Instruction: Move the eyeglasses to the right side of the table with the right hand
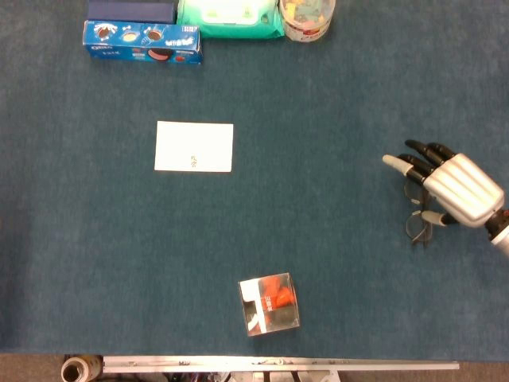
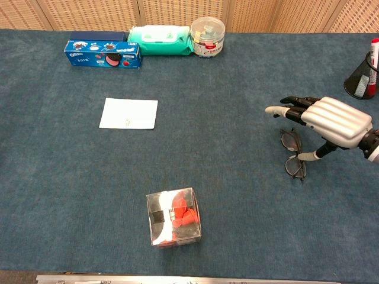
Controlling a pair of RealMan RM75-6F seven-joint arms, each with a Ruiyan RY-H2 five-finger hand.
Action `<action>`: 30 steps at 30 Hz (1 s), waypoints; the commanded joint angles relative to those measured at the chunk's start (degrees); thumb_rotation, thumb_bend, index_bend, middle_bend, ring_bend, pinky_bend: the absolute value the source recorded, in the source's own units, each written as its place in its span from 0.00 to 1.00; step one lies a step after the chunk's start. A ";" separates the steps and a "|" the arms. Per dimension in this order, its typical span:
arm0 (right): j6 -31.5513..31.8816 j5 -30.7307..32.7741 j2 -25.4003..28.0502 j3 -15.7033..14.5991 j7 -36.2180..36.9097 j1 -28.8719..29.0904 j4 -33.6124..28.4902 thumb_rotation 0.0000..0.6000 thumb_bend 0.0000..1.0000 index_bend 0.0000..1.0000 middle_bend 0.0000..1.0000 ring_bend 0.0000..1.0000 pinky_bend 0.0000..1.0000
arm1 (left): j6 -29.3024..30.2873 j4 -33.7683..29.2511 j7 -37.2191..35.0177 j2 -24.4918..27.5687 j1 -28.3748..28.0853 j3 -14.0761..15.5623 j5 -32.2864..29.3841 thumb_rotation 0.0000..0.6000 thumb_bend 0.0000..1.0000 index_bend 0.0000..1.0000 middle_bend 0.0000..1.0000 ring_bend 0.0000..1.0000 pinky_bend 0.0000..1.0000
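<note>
The dark-rimmed eyeglasses (image 1: 417, 226) lie flat on the blue table cloth near the right edge, also seen in the chest view (image 2: 294, 165). My right hand (image 1: 461, 191) hovers over them from the right, palm down and fingers spread out to the left. Its thumb reaches down beside the frame; whether it touches is unclear. In the chest view the right thumb covers only part of the temple arms, and both lenses show below the fingers. The left hand is in neither view.
A clear box with red contents (image 1: 270, 304) sits near the front edge. A white card (image 1: 194, 146) lies left of centre. Along the back stand a blue biscuit box (image 1: 143, 41), a green wipes pack (image 1: 229, 17) and a round tub (image 1: 306, 17). A black mesh holder (image 2: 361, 80) is at far right.
</note>
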 commanded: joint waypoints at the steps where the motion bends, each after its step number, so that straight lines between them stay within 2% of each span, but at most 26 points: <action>1: 2.06 -0.21 1.78 1.09 -0.79 0.17 -2.27 1.00 0.05 0.12 0.25 0.09 0.22 | 0.04 -0.02 -0.04 0.03 0.02 0.01 0.03 1.00 0.13 0.49 0.38 0.25 0.47; 5: 4.07 0.01 5.23 2.50 -3.36 0.21 -7.07 1.00 0.05 0.12 0.25 0.09 0.22 | -0.11 -0.01 0.12 -0.02 -0.05 0.06 0.05 1.00 0.13 0.49 0.38 0.25 0.47; 8: 4.59 1.69 8.58 3.88 -7.87 -0.44 -11.69 1.00 0.07 0.12 0.25 0.09 0.22 | -0.17 -0.07 -0.03 0.06 -0.07 -0.02 -0.09 1.00 0.13 0.49 0.38 0.25 0.47; 15: 4.25 11.57 18.21 6.80 -20.70 -4.88 -25.81 1.00 0.09 0.16 0.26 0.10 0.22 | 0.26 -0.02 -1.46 0.54 0.01 -0.54 -0.27 1.00 0.13 0.49 0.38 0.25 0.47; 20: 6.61 17.73 22.56 7.31 -26.15 -9.34 -33.37 1.00 0.09 0.16 0.26 0.10 0.22 | -0.98 0.23 -1.53 0.38 -0.75 -0.39 0.12 1.00 0.13 0.49 0.38 0.25 0.47; 25: 8.59 22.21 24.99 6.63 -30.21 -13.32 -37.69 1.00 0.10 0.17 0.26 0.10 0.22 | -1.99 0.56 -1.63 0.11 -1.47 -0.41 0.27 1.00 0.13 0.49 0.38 0.25 0.47; 30: 11.12 25.17 25.79 6.65 -30.90 -16.69 -39.71 1.00 0.10 0.18 0.26 0.10 0.22 | -2.54 0.88 -1.51 -0.09 -1.81 -0.37 0.13 1.00 0.13 0.49 0.38 0.25 0.47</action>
